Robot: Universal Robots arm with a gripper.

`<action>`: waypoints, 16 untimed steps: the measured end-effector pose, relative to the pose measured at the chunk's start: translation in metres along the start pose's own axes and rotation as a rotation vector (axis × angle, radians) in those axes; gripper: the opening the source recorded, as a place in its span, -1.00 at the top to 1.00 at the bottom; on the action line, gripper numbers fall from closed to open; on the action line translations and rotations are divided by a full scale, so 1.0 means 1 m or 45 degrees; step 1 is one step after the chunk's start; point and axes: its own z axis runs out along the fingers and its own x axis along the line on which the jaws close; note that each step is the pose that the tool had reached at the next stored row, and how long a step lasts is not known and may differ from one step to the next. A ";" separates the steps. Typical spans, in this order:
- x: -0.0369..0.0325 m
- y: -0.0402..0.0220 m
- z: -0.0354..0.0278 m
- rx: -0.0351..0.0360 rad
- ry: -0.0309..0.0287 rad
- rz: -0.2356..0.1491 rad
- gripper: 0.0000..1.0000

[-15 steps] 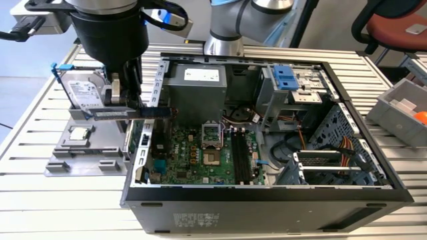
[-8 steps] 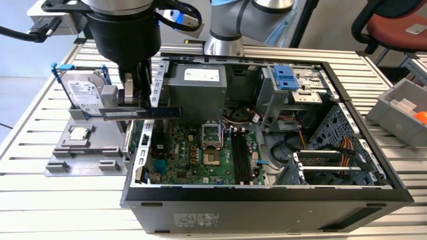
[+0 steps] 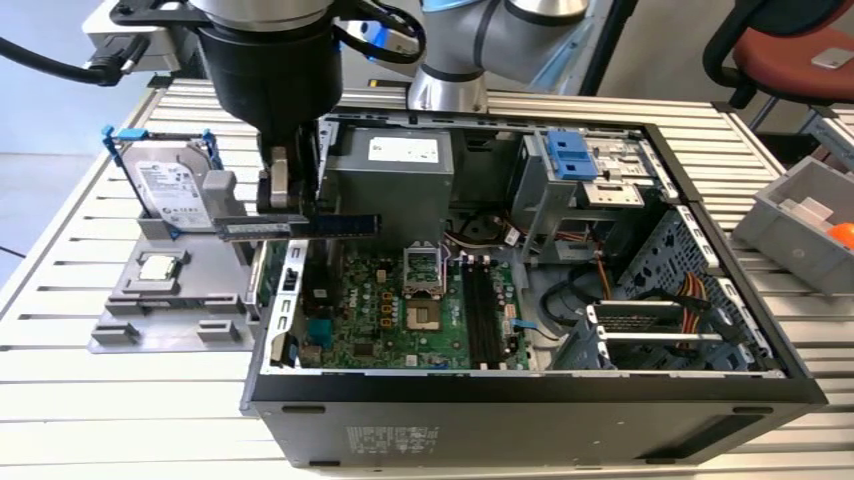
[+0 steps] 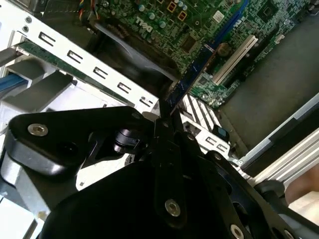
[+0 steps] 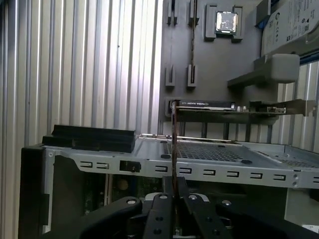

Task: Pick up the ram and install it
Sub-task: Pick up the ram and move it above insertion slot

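Note:
My gripper (image 3: 290, 212) is shut on the ram (image 3: 340, 224), a long dark-blue stick held level above the open computer case's wall on the exterior view's left. In the second wrist view the ram (image 4: 197, 67) juts out from the gripper (image 4: 162, 118) over the green motherboard (image 4: 164, 25). The first wrist view shows the ram (image 5: 173, 144) edge-on, rising from the gripper (image 5: 173, 195) over the case wall (image 5: 209, 162). The black memory slots (image 3: 481, 310) lie on the motherboard (image 3: 380, 315), apart from the ram and toward the exterior view's right.
A grey parts tray (image 3: 134, 325) beside the case holds a hard drive in a blue frame (image 3: 167, 185), a processor chip (image 3: 158, 267) and an expansion card (image 5: 204, 105). The power supply (image 3: 400, 165) and drive cage (image 3: 587, 170) fill the case's far side. A grey bin (image 3: 794, 215) stands at the right.

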 end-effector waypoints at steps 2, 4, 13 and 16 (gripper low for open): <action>0.0005 -0.0122 -0.0002 -0.0005 0.0000 0.000 1.00; 0.0007 -0.0156 -0.0002 -0.0006 -0.0001 0.000 1.00; 0.0013 -0.0310 -0.0005 -0.0010 0.0000 0.000 1.00; 0.0016 -0.0366 -0.0005 -0.0012 0.0000 0.000 1.00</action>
